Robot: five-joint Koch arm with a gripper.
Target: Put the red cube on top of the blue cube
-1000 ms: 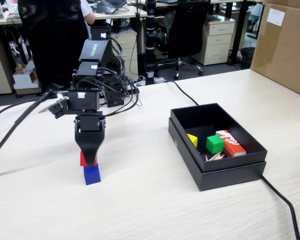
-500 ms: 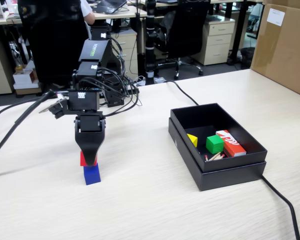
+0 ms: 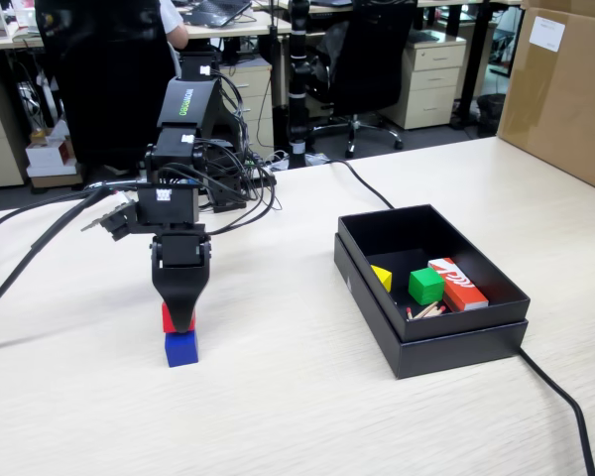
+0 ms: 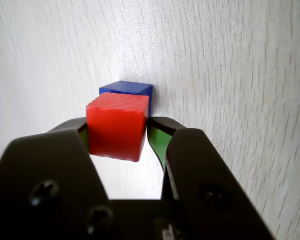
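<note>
A pale wood-grain bench [image 3: 297, 416] with fine dark streaks carries everything, and a plain brown cardboard carton [image 3: 565, 89] with a small white label, its writing too small to read, stands at its far right corner. Toward the right edge sits a shallow rectangular box [image 3: 431, 347] of matte black card, nested in its own lid, and a black cable [image 3: 560, 397] runs from under it to the near edge. The black plastic arm [image 3: 178, 159] rises from the far left part of the bench amid a tangle of black wires, folds forward, and points its wrist straight down; a green word runs along its upper link, too blurred to read, and a small white sticker marks the wrist block. The gripper [image 4: 117, 131] has its two tapered jaws closed against the opposite sides of the red cube [image 4: 116, 129], whose smooth face shows fine ridged lines in the wrist view. The red cube sits on the blue cube [image 3: 181, 348], which rests on the bench near its left side, well apart from the box. Inside the box lie a red-orange and white oblong carton [image 3: 458, 283] with unreadable white lettering, a green cube [image 3: 425, 286], a yellow wedge [image 3: 381, 277], and a few thin sticks [image 3: 423, 311].
</note>
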